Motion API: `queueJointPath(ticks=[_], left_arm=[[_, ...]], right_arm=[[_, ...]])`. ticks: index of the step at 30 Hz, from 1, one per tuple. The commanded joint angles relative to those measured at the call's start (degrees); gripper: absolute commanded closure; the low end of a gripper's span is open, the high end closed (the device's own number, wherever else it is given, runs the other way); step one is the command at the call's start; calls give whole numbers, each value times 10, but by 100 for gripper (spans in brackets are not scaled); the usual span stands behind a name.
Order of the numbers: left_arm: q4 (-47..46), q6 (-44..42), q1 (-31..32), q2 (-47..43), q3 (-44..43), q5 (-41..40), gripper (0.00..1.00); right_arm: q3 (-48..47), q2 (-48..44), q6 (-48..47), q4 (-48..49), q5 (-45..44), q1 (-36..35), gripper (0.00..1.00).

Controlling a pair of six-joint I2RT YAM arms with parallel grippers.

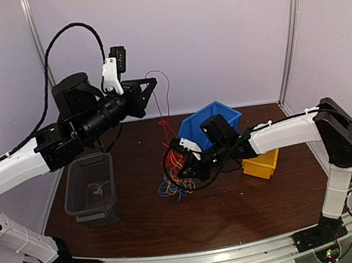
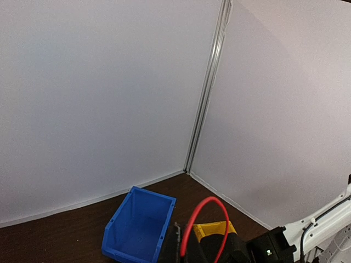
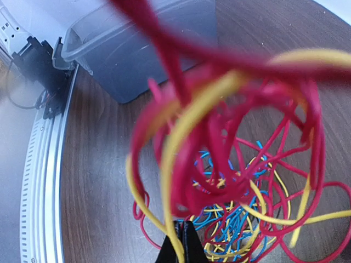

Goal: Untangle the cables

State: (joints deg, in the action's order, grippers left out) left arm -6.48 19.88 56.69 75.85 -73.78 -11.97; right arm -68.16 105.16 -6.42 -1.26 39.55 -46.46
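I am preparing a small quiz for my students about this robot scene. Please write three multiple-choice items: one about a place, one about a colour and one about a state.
1. Where does the grey bin stand on the table?
A) on its left part
B) at its middle
C) on its right part

2. What colour is the single cable that goes up to the left gripper?
A) white
B) red
C) blue

3. In what state are the cables on the table?
A) laid out straight
B) coiled in neat rolls
C) knotted in one heap

Key:
1 A, because the bin is far left in the top view.
2 B, because a thin red line climbs from the heap to the raised gripper.
3 C, because red, yellow and blue loops cross one another in the right wrist view.
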Motion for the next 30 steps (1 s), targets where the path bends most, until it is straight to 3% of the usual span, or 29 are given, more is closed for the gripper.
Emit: queueJointPath(ticks=[1, 19, 25, 26, 30], left_arm=[[-21, -61, 2, -16, -82, -17, 100], [83, -222, 1, -30, -312, -129, 100], [104, -192, 1, -24, -274, -86, 100], [104, -178, 1, -24, -259, -74, 100], [90, -142, 1, -30, -196, -25, 100]], right_arm=[[27, 2, 0, -12, 7, 18, 100], [20, 62, 46, -16, 29, 73, 100], [21, -10, -23, -60, 63, 75, 100], [22, -28, -47, -71, 78, 75, 97], [-2, -90, -105, -129, 102, 74, 62]])
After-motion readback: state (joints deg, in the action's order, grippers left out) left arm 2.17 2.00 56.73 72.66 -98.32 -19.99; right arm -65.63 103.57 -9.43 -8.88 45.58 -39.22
